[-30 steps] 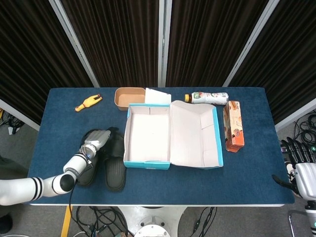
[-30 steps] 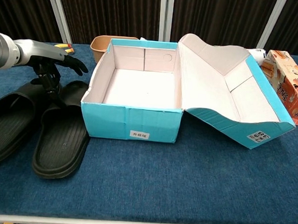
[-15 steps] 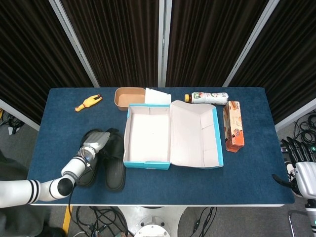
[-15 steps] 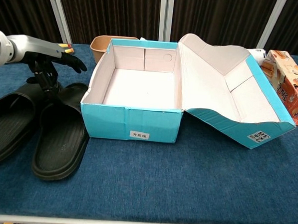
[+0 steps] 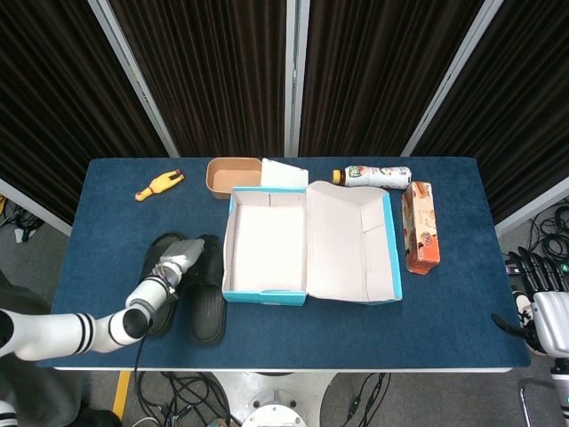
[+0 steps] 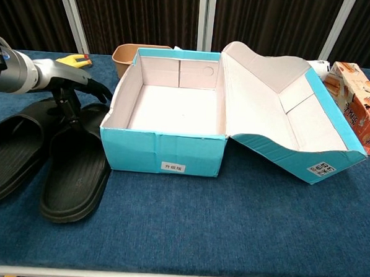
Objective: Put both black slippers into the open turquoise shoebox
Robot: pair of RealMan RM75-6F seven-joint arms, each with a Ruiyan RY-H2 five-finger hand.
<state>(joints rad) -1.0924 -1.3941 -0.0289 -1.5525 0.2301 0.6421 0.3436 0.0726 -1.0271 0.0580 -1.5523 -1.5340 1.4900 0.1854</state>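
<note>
Head view: both black slippers (image 5: pixel 191 283) seen side by side on blue table (image 5: pixel 444 311), just left of open turquoise shoebox (image 5: pixel 267 245), box interior bare. Left hand (image 5: pixel 180 258) placed over far ends of slippers, fingers pointed down onto strap area; actual grip cannot be told. Right hand (image 5: pixel 544 316) parked at right table edge, fingers apart, nothing held. Slippers judged light, rubbery, flexible; strap or sole edge judged best hold, sagging expected.

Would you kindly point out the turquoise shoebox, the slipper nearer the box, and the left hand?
turquoise shoebox (image 6: pixel 162 151), chest view, on its front wall.
slipper nearer the box (image 6: pixel 74 176), chest view, on its ribbed footbed.
left hand (image 5: pixel 180 260), head view, on the hand's back.
</note>
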